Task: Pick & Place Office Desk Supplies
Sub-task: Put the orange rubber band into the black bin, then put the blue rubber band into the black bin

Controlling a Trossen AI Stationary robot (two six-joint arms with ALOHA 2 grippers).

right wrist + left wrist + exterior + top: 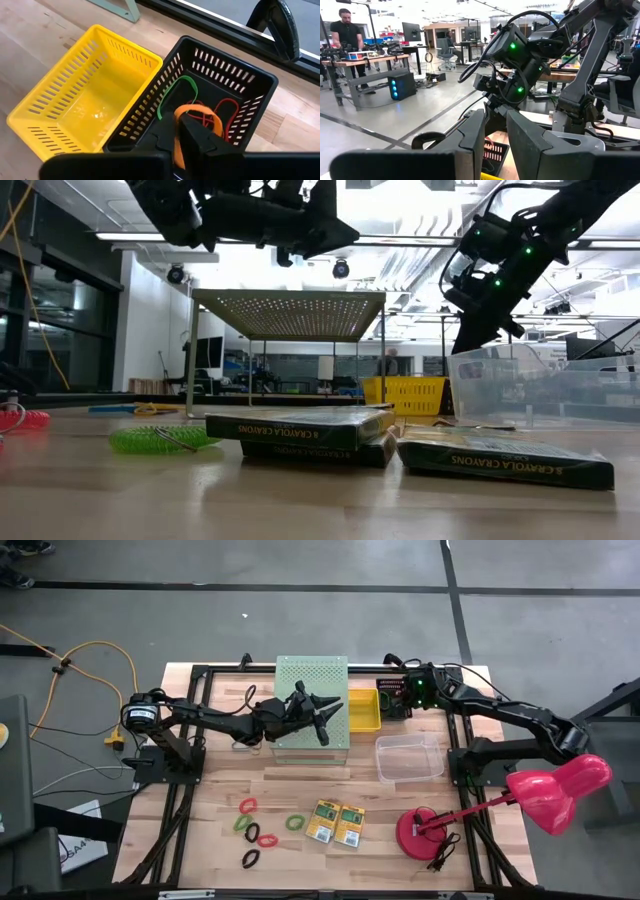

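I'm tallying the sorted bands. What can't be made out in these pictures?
- Black basket, right wrist view: the right claw covers part of its floor, so whatever lies beneath is unseen.
- Same basket, high view: mostly hidden under the right arm.
- Red band, low view: cut off by the picture's edge.
- Table bands, high view: too small to tell whether they overlap.

Three flat crayon boxes [335, 823], two stacked and one beside them, loose elastic loops [258, 832] just beside.

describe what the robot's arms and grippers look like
Both arms are dark, jointed links with black cables looped along them. The right arm shows green lights near its wrist. The left arm ends in a left gripper with two flat, dark, wedge-shaped fingers.
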